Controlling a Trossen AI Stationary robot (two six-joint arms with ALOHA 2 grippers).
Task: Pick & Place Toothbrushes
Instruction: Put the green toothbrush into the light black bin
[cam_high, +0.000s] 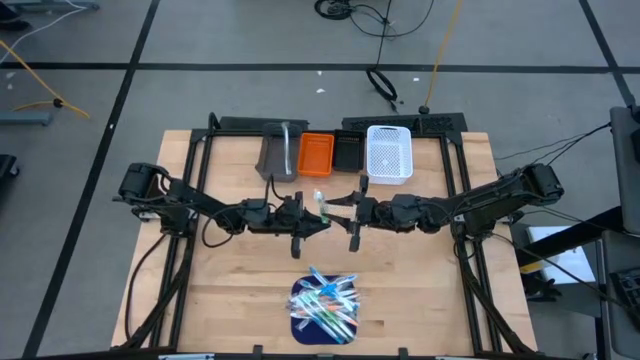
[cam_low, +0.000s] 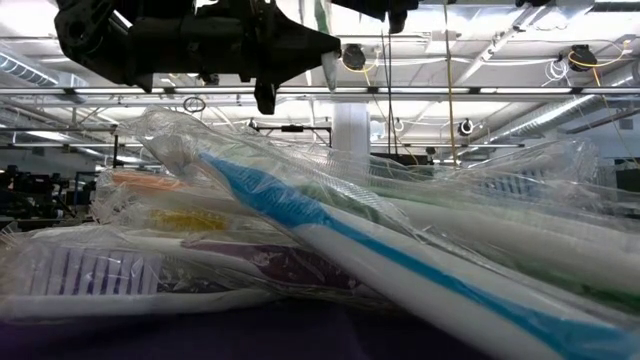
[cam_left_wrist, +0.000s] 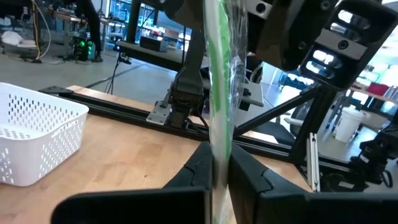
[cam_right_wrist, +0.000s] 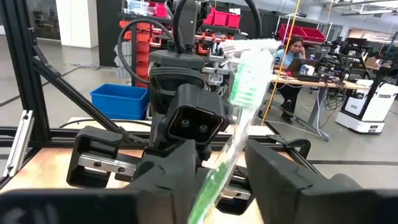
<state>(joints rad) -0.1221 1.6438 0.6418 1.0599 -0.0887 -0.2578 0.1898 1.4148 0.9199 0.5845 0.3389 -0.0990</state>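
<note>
A light green toothbrush (cam_high: 322, 204) in clear wrap is held in the air over the table's middle, between my two arms. My left gripper (cam_left_wrist: 219, 171) is shut on it. My right gripper (cam_right_wrist: 221, 177) is open, one finger on each side of the green handle (cam_right_wrist: 214, 180); the bristle head (cam_right_wrist: 249, 81) stands above the fingers. Whether the right fingers touch it, I cannot tell. The other wrapped toothbrushes (cam_high: 326, 300) lie heaped on the dark blue mat (cam_high: 303, 322) near the table's near edge, and fill the low view (cam_low: 330, 230). My left gripper pinches the green toothbrush's wrapped handle (cam_left_wrist: 219, 146) between its two fingers. The toothbrush is lifted clear of the table and stands upright across the fingertips.
Grey (cam_high: 280, 155), orange (cam_high: 316, 155), black (cam_high: 347, 152) and white (cam_high: 389, 152) bins stand in a row at the table's far edge. Bare wood lies between the arms and the mat. A person (cam_right_wrist: 292, 53) sits at a desk far behind.
</note>
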